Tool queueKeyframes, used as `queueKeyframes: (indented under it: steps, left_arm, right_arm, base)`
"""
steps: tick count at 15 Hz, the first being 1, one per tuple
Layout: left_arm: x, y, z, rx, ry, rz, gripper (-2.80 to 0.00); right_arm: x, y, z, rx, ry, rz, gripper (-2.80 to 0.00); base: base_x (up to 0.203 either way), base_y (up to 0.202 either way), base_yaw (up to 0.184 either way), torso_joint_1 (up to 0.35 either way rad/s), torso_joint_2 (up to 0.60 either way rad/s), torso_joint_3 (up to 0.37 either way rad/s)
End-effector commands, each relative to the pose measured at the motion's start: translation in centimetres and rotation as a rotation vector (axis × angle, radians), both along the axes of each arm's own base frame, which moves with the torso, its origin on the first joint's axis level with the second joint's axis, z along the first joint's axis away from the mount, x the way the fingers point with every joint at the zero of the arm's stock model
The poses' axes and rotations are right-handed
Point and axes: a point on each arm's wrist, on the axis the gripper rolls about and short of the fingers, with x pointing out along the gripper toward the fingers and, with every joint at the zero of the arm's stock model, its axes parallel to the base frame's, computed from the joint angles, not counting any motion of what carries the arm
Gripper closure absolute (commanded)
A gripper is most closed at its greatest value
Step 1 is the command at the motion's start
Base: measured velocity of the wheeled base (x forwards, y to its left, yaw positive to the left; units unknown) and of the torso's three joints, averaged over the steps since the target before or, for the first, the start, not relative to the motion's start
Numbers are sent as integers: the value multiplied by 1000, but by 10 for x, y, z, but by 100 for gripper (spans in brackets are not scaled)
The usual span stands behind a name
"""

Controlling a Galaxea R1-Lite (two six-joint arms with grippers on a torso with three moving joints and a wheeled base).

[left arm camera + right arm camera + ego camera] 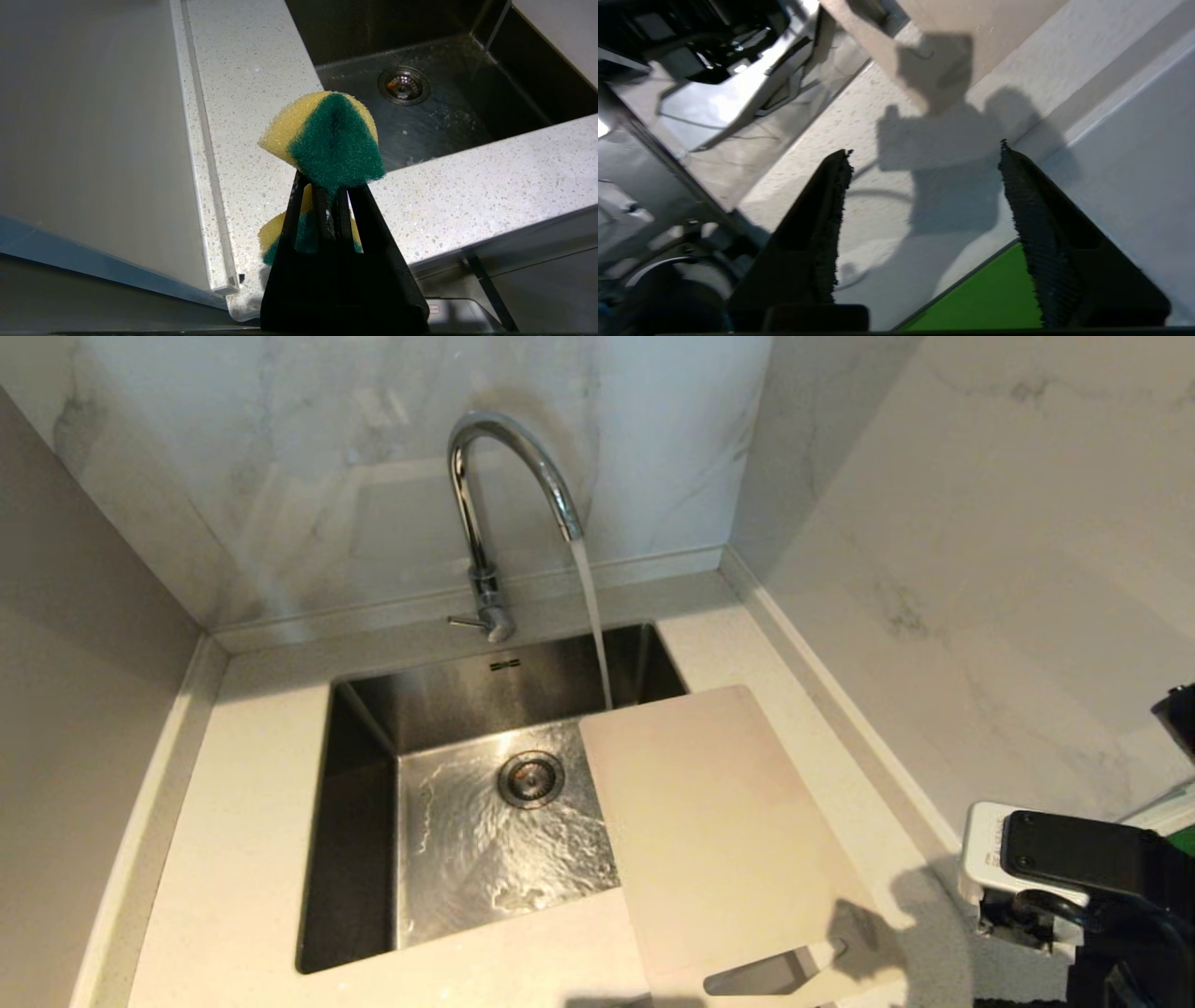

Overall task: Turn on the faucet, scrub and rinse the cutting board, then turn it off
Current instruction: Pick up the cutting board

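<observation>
Cutting board (709,831): lies flat at the sink's four o'clock corner, its far end overhanging the basin, the near end with the handle slot (770,975) on the counter (233,859). Judged thin, stiff and light; wet plastic will likely be slippery. Best hold appears to be the near short edge at the slot, clear of the water.

Right gripper (924,224): jaws stand well apart, nothing between them. It hovers over bare counter at the board's four o'clock, near but not touching; its shadow falls across the slot end.

Left gripper (329,200): clamped on a yellow-and-green sponge (327,137), folded between the fingers, off the sink's (364,821) eight o'clock corner, outside the head view.

Faucet (495,513): at the sink's twelve o'clock, running; the stream (593,625) drops just beyond the board's far edge.
</observation>
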Motion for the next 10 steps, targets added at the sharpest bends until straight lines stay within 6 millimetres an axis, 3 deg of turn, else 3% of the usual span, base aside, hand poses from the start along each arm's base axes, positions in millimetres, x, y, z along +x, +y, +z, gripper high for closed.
queueKeyframes:
  steps: [1,6,10]
  left_arm:
    - [0,0,0,0,2,0,0]
    - [0,0,0,0,2,0,0]
    - [0,0,0,0,0,0,0]
  right_arm:
    - [10,3,-7,-52,-19,84,-280]
    - [40,12,-18,-159,-88,281,-280]
    - [51,15,-27,-265,-102,463,-280]
  base:
    - [0,0,0,0,0,0]
    - [0,0,0,0,0,0]
    - [0,0,0,0,0,0]
